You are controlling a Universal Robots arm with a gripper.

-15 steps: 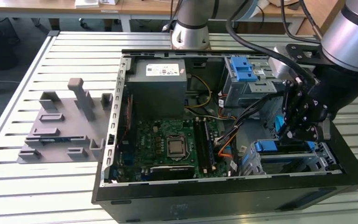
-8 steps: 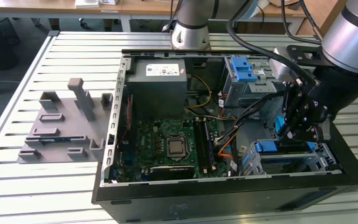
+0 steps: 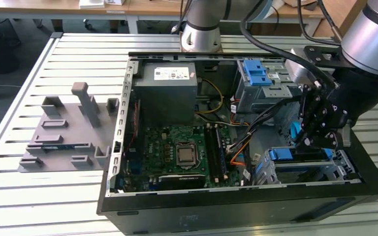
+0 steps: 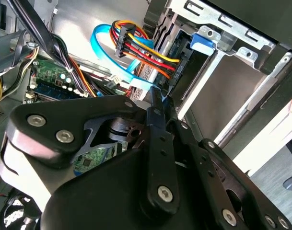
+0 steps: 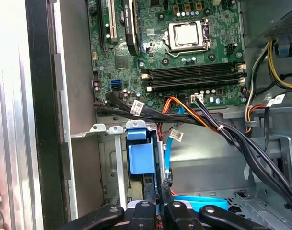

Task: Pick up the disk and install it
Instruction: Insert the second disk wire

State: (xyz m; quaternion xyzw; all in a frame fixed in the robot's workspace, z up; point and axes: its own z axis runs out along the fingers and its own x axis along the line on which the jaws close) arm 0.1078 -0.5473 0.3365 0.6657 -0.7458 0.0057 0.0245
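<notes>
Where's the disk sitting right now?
The disk is at the pincer, low inside the open computer case on the exterior view's right, just above the drive cage with the blue latch.

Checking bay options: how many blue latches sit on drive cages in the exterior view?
2. One latch on the cage beside the power supply; another latch on the cage under the arm. The arm may hide more.

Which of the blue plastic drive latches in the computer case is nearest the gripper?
The lower blue latch, on the drive cage near the case front. The gripper hangs just beside it; the other latch sits beside the power supply.
</notes>
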